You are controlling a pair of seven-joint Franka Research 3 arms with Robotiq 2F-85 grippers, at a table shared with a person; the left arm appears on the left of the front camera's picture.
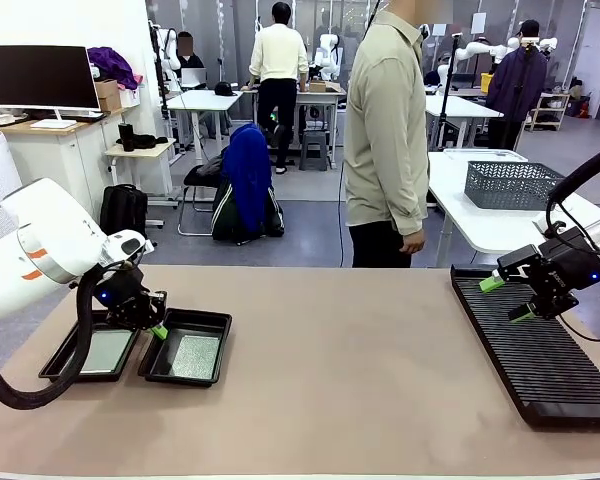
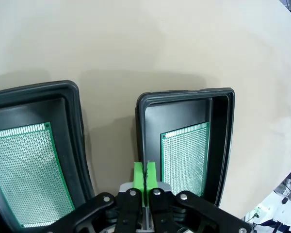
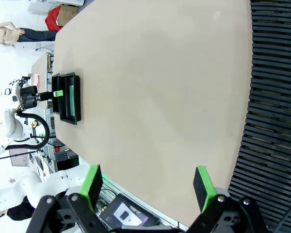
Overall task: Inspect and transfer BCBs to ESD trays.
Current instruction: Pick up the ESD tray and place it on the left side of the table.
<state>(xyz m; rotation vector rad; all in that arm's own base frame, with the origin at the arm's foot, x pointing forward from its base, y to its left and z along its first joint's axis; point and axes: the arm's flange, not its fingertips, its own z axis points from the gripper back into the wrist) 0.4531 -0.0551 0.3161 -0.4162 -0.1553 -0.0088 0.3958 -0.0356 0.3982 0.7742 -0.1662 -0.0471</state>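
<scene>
Risk of snagging a tray rim on the way out

Left gripper (image 2: 144, 177) pressed fully shut, green pads together, gripping the inner rim of the ESD tray nearer the rack (image 1: 540, 350). Right gripper (image 3: 148, 182) spread wide and empty, above the rack's edge.

Both trays at the table (image 1: 360, 400) end well apart from the rack, side by side. One of the BCBs (image 2: 186, 160) flat on the floor of the nearer tray, the other (image 2: 24, 170) flat in the farther one. Long axis of each along its tray's long side, seemingly parallel to the rack's length; perforated face up.

Likely trouble: a sideways or tilted retreat catching that inner rim, dragging or tipping the light tray and sliding its board askew. Safer judged to be letting go of the rim, then a straight lift before any travel toward the rack.
</scene>
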